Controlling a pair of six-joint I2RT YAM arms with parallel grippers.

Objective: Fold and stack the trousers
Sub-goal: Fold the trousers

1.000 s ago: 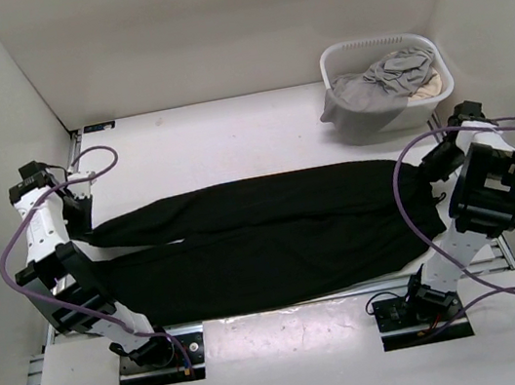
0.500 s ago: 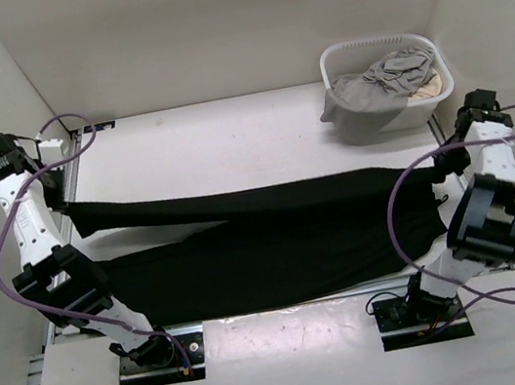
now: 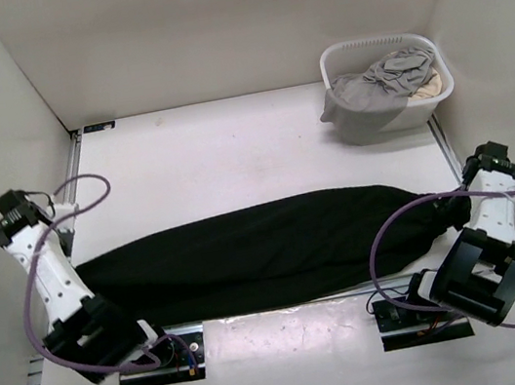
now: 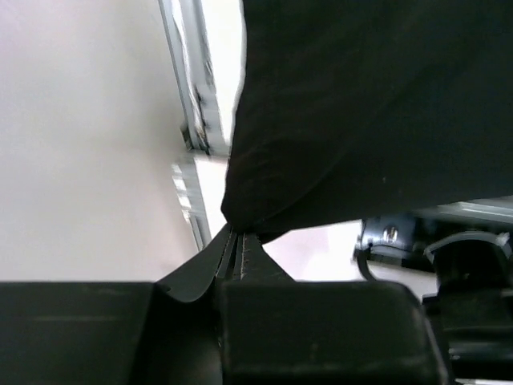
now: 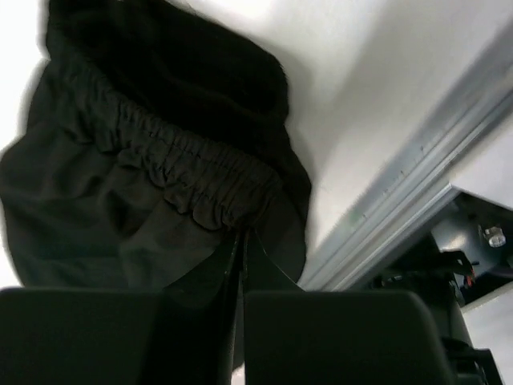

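Note:
The black trousers (image 3: pixel 267 250) are being folded lengthwise, one leg held over the other, in a long band across the near half of the table. My left gripper (image 4: pixel 238 233) is shut on the leg-end corner of the trousers (image 4: pixel 361 112) at the left table edge. My right gripper (image 5: pixel 241 234) is shut on the elastic waistband of the trousers (image 5: pixel 160 168) at the right end. In the top view the left gripper (image 3: pixel 74 268) and the right gripper (image 3: pixel 459 203) sit at the two ends of the band.
A white laundry basket (image 3: pixel 344 57) holding a grey garment (image 3: pixel 378 85) and a beige cloth (image 3: pixel 430 87) stands at the back right. Metal rails (image 5: pixel 417 208) run along the table's side edges. White walls enclose the table on three sides.
Both grippers carried the far leg toward the near edge and are still bringing it down over the near leg. The two spread legs are becoming one narrower band. The right gripper closed on the waistband.

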